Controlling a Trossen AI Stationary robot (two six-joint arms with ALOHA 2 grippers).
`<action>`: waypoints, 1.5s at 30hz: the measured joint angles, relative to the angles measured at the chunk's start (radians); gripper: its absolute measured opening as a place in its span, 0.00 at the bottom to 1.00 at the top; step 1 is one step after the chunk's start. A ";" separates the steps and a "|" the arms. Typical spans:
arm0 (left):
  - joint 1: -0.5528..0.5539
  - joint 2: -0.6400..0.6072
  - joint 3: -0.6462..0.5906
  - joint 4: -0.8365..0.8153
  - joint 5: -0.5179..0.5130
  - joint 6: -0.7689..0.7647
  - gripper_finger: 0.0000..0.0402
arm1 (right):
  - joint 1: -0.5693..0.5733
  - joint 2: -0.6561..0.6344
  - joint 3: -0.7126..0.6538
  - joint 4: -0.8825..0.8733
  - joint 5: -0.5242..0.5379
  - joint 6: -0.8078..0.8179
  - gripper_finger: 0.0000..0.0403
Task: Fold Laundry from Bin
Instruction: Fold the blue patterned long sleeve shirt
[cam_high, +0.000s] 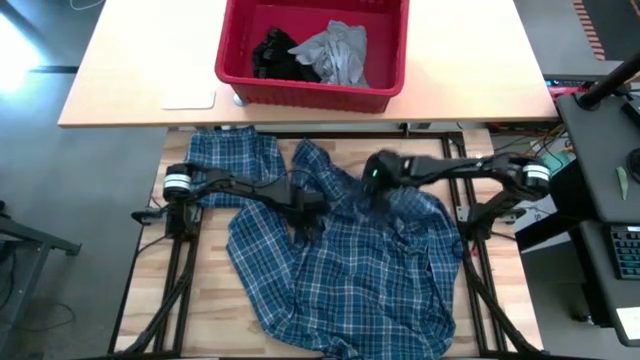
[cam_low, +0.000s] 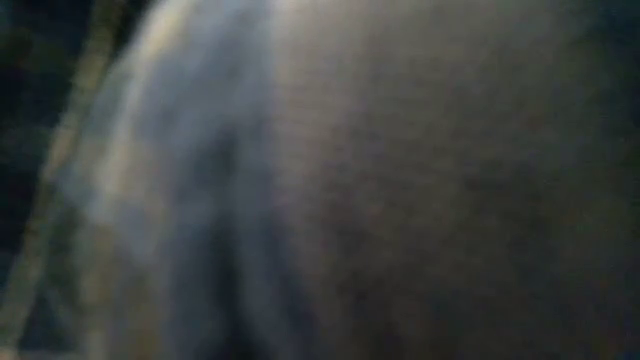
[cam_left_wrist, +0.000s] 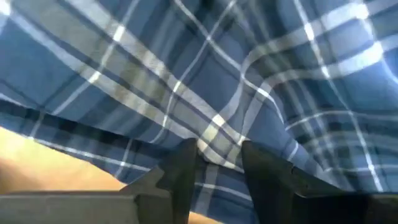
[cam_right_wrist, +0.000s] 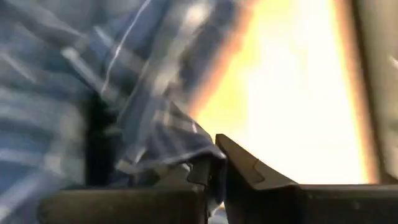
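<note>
The blue-and-white plaid shirt (cam_high: 350, 270) lies crumpled and partly spread on the wooden table (cam_high: 215, 300). One sleeve (cam_high: 232, 158) reaches toward the far left. My left gripper (cam_high: 305, 218) points down into the shirt's left-middle. My right gripper (cam_high: 378, 195) slants down onto the shirt near its far edge. The red bin (cam_high: 312, 95) stands on the tan table beyond. Inside it lie a light grey T-shirt (cam_high: 338, 52) and a small black garment (cam_high: 275, 52). Cloth close to the lens fills the low view. My left gripper comes from above, pointing down. A raised ridge of the plaid cloth (cam_left_wrist: 219, 144) stands between its two fingers (cam_left_wrist: 184, 167). The cloth around it lies slack on the table. My right gripper pinches a bunched fold of the plaid shirt (cam_right_wrist: 186, 149) between its two nearly closed fingers (cam_right_wrist: 245, 168). It slants down from the table's right side. The fold rises a little at the fingers; the rest of the shirt lies on the table.
A flat white sheet (cam_high: 190, 97) lies on the tan table left of the bin. Black frame rails (cam_high: 180, 270) run along both sides of the wooden table. A dark desk with a keyboard (cam_high: 625, 250) stands at the right.
</note>
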 joint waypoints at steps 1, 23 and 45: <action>-0.004 0.002 -0.007 -0.002 0.009 -0.010 0.29 | -0.045 -0.019 0.007 -0.022 0.031 -0.018 0.03; 0.045 -0.258 0.036 -0.216 0.006 -0.243 0.39 | -0.665 -0.146 0.152 -0.340 -0.111 0.093 0.40; 0.457 -0.054 0.055 0.367 -0.111 0.358 0.45 | -0.329 -0.501 -0.201 -0.088 -0.446 0.420 0.51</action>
